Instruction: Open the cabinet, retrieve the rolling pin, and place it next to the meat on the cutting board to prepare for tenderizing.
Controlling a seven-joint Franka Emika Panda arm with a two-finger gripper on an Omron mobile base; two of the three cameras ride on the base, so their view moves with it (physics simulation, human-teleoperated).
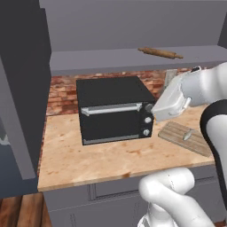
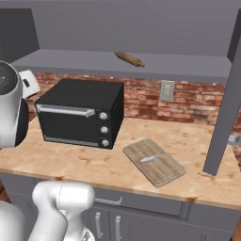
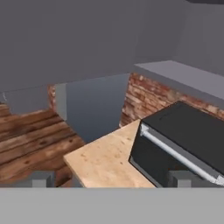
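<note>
Nearest the base, the white arm rises and bends across the front of the bench (image 1: 88, 164), a light wood top on grey drawer-fronted units. The hand (image 3: 109, 177) is raised above the bench, close to the right front corner of the toaster oven (image 1: 114, 110) as seen from the left base view. In the hand view its two fingertips (image 3: 41, 178) stand wide apart with nothing between them; the hand is empty and looks across the oven's front toward the bench's left end and the plank floor (image 3: 30, 135) beyond.

The toaster oven, black with a pale bar handle and knobs at its right side, stands on the bench against the brick back wall (image 2: 197, 101). To its right lies the cutting board (image 2: 154, 162), flat on the bench and set at an angle to the edge, apart from the oven. A small pale piece of meat (image 2: 151, 158) rests near the middle of the board.

Above and behind, the cabinet (image 2: 141, 23) is open. One door (image 1: 22, 88) is swung out at the left, the other door (image 2: 226, 108) at the right, each edge-on to the cameras. The rolling pin (image 1: 160, 53) lies on the cabinet's bottom shelf (image 1: 102, 57), on its side, set obliquely, toward the right of the opening, above and behind the oven's right part. It is well apart from the hand and from the cutting board.
</note>
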